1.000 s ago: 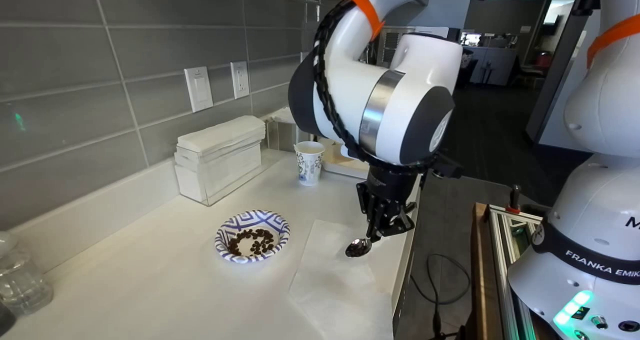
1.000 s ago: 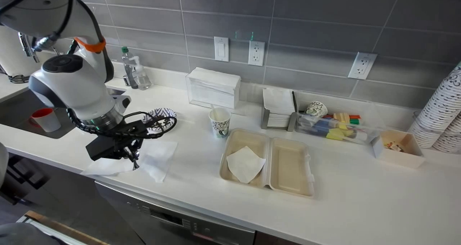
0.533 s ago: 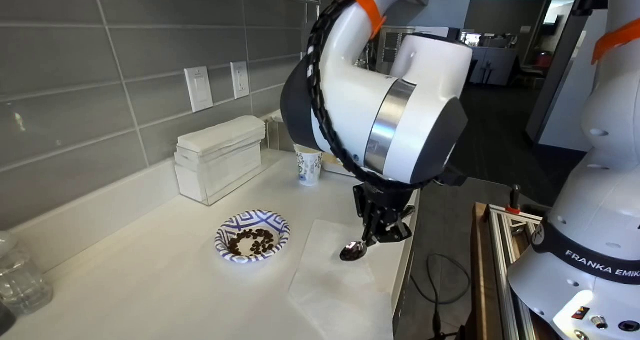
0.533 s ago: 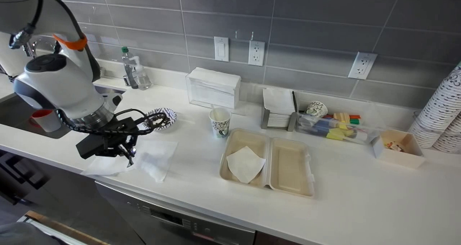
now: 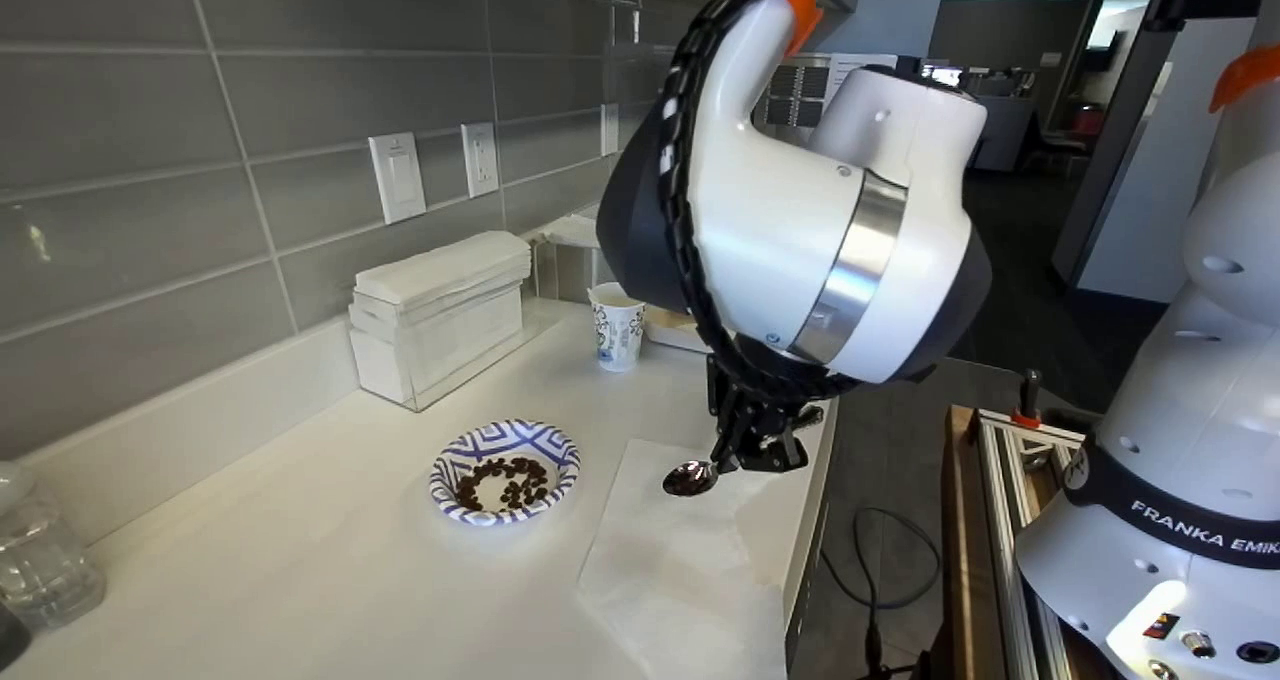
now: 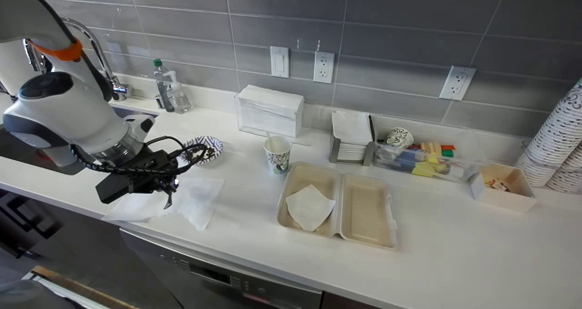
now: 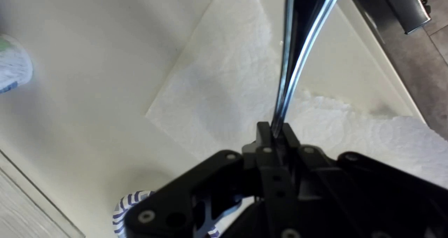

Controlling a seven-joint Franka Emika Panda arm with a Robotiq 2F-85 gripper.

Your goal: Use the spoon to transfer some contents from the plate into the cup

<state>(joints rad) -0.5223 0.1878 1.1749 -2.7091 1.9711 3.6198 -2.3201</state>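
Observation:
My gripper (image 5: pixel 727 458) is shut on the handle of the dark metal spoon (image 5: pixel 690 478), above the napkin sheet, beside the plate. In the wrist view the fingertips (image 7: pixel 276 130) pinch the spoon handle (image 7: pixel 299 56), which leads up out of the frame. The spoon's bowl looks shiny, and I see no bits in it. The white plate with blue patterned rim (image 5: pixel 452 460) stands on the counter; its edge (image 7: pixel 120 210) shows in the wrist view, partly hidden by the gripper. Dark brown contents (image 5: pixel 525 475) lie in it. The white paper cup (image 5: pixel 618 332) stands upright farther back, also in an exterior view (image 6: pixel 278 160).
A white napkin sheet (image 5: pixel 655 560) lies under the gripper near the counter's edge. A clear napkin holder (image 5: pixel 450 330) stands by the wall behind the plate. An open takeout box (image 6: pixel 318 175) sits beside the cup. A pump bottle (image 6: pixel 181 101) stands near the sink.
The gripper and spoon have moved slightly toward the plate, with the spoon's bowl now a little higher. The upper arm has shifted and tilted. Plate and cup have not moved.

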